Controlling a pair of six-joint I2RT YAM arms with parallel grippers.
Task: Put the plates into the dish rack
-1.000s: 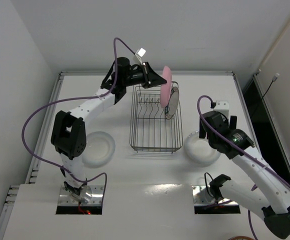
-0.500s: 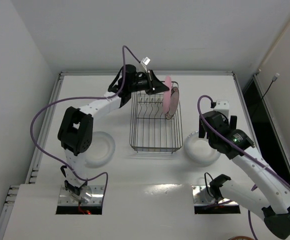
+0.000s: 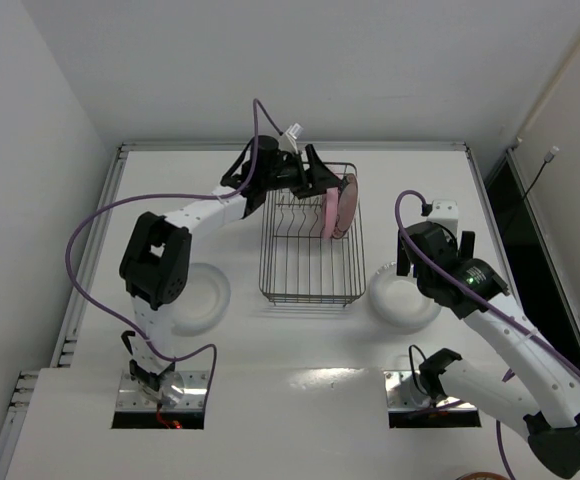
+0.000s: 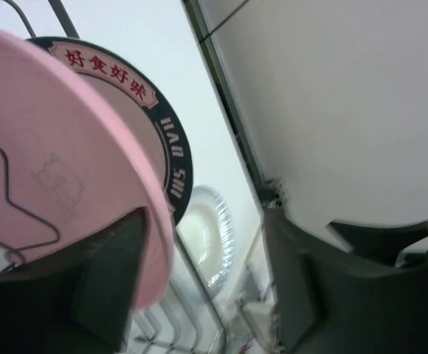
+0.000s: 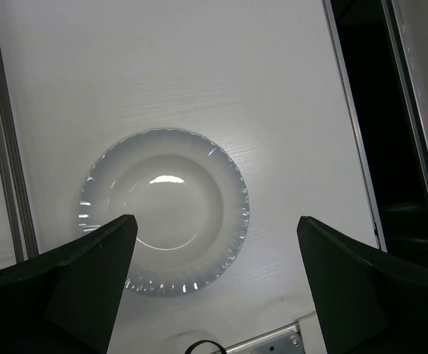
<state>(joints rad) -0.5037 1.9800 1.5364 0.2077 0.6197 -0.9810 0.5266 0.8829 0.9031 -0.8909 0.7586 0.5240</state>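
Left gripper: I am holding my left gripper point(image 3: 320, 183) point(image 4: 205, 221) wide open over the far end of the rack point(image 3: 308, 299), its jaws clamping nothing.
Pink plate: The pink plate point(image 3: 327, 212) point(image 4: 52, 147) is standing on edge among the rack's far slots, with a wire prong point(image 4: 22, 214) crossing its face in my wrist view.
In the way: The pink rim is lying between my left fingers, just beside one finger point(image 4: 111, 280); the other finger point(image 4: 302, 295) is standing well apart from it.
Patterned plate: The patterned plate point(image 3: 349, 203) point(image 4: 166, 140) is standing upright just behind the pink one, its dark rim showing red characters. I cannot tell whether the two are touching.
Right gripper: I am hovering my right gripper point(image 5: 218, 221) above the table point(image 3: 300, 350) right of the rack, fingers spread and gripping nothing.
Right plate: A whitish plate point(image 3: 402, 300) point(image 5: 166, 210) is lying flat beneath that gripper, just beside the rack's right side.
Left plate: A second whitish plate point(image 3: 198, 298) is lying flat left of the rack, partly hidden behind my left arm's elbow.
Cable: A purple cable point(image 3: 80, 250) is looping wide off my left arm, over the table's left edge.
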